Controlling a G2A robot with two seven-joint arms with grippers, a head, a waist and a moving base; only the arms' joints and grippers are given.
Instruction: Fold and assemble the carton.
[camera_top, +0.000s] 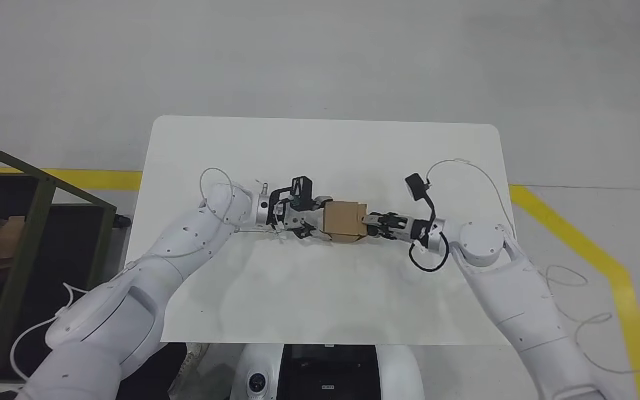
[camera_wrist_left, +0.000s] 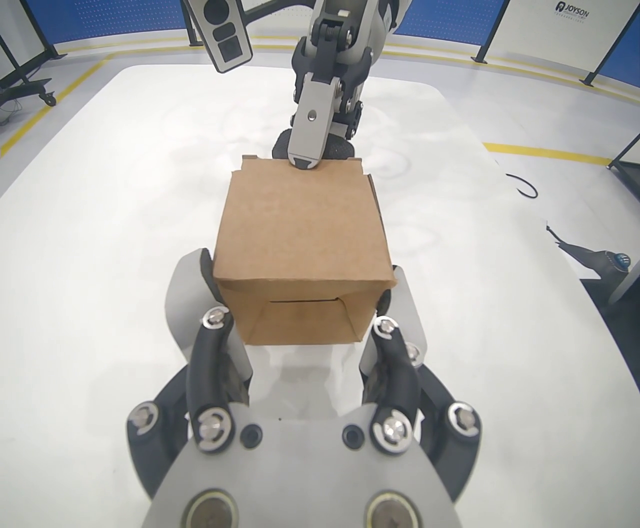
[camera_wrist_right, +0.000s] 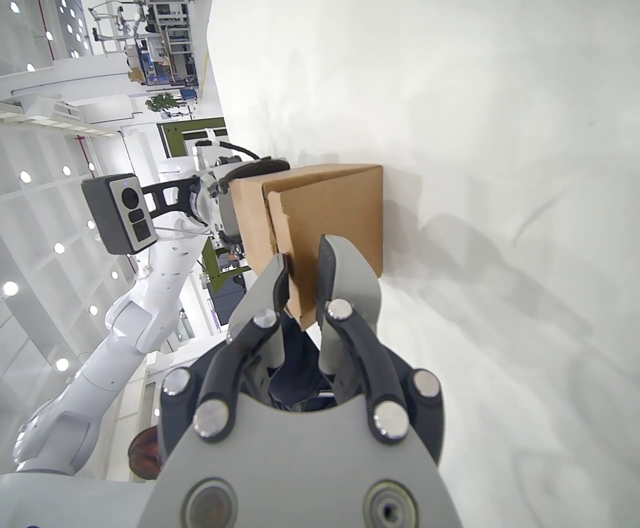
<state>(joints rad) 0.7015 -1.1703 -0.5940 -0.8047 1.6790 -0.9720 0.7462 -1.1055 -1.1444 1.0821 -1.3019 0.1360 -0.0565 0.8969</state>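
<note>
On the left of the white counter (camera_top: 200, 150), the left end effector (camera_wrist_left: 300, 266) is spread wide across the carton's open left end, one finger on the near side wall and one on the far side wall. Its pads appear to press both walls, so it looks like a clamp rather than a loose straddle. The carton (camera_top: 345, 220) is held on its side in the air above mid-counter, between the two arms. It is already erected into a brown box shape. Through the open left end (camera_wrist_left: 300, 320), inner panels show folded in, with a slot across them. On the right, the right end effector (camera_wrist_right: 304, 270) is pressed together on a cardboard flap (camera_wrist_right: 300, 300) at the carton's right end, with the edge of the flap pinched between its fingers. The step in hand appears to be closing the right end: the body is formed and the remaining work is on the end flaps. The next move probably calls for the right arm to swing the pinched flap across the end and tuck it in while the left clamp braces the box in the air. The push should be gentle enough not to crush the walls or pull the carton out of the left grip.
</note>
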